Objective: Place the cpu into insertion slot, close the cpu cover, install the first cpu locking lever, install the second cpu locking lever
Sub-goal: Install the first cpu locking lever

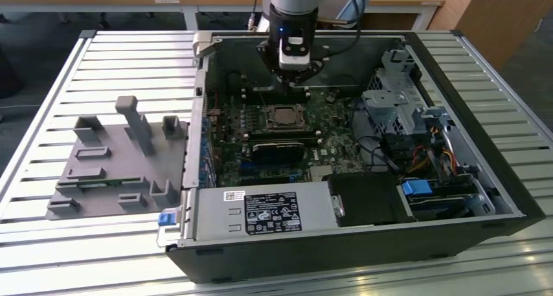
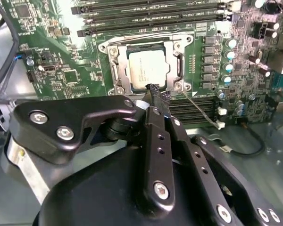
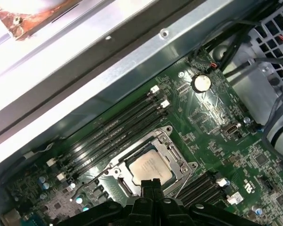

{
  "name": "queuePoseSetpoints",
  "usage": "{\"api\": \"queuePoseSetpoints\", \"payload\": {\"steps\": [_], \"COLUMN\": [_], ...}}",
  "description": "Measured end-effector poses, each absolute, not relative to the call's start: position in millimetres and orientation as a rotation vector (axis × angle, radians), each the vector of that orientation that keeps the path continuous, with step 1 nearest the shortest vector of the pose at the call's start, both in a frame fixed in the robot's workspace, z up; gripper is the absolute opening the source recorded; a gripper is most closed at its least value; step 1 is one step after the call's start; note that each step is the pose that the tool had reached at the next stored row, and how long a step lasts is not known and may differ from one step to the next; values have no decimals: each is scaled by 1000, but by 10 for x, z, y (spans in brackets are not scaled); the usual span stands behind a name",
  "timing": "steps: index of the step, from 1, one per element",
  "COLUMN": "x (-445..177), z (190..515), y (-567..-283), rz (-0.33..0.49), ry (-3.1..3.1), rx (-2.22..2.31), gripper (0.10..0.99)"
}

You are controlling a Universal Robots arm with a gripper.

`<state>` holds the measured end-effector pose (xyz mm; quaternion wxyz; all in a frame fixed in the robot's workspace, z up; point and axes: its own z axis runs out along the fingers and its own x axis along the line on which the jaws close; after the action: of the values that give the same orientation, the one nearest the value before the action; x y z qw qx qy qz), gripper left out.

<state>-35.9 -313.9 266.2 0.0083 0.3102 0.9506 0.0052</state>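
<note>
Over the insertion slot [image 1: 281,118], in the exterior view, my end effector [image 1: 294,83] hangs inside the open computer case [image 1: 346,250], which lies on the slatted table [image 1: 484,69]. My arm stands upright above it. The slot sits on the green circuit board [image 1: 333,111], just below my fingertips in that picture. A grey fixture block [image 1: 112,160] rests on the table well apart from the slot, to the exterior view's left of the case.

Next, the second wrist view. My fingers [image 2: 153,136] are clenched together, and I see nothing between their tips. The tips sit at the edge of the slot; I cannot tell whether they touch it. The cpu [image 2: 145,68] lies flat inside the slot with its pale metal face up. The cpu cover [image 2: 146,45] lies down around it, and the chip shows through its window. A thin wire lever [image 2: 198,107] runs slantwise away from one corner of the slot, off the cover. Long black memory slots [image 2: 151,14] run beside the slot on its far side from my fingertips.

Last, the first wrist view. My closed fingertips again meet at the near edge of the slot, with the cpu seated and framed by the cover. A round coin cell [image 3: 201,83] sits on the board well apart from the slot, and the case's grey metal wall [image 3: 132,61] runs beyond the memory slots.
</note>
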Motion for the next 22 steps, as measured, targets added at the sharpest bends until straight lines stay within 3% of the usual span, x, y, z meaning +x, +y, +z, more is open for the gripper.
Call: {"api": "queuePoseSetpoints", "payload": {"steps": [22], "x": [-359], "z": [2654], "y": [-3139], "rz": [20], "ry": [3087], "rx": [497], "gripper": [106]}}
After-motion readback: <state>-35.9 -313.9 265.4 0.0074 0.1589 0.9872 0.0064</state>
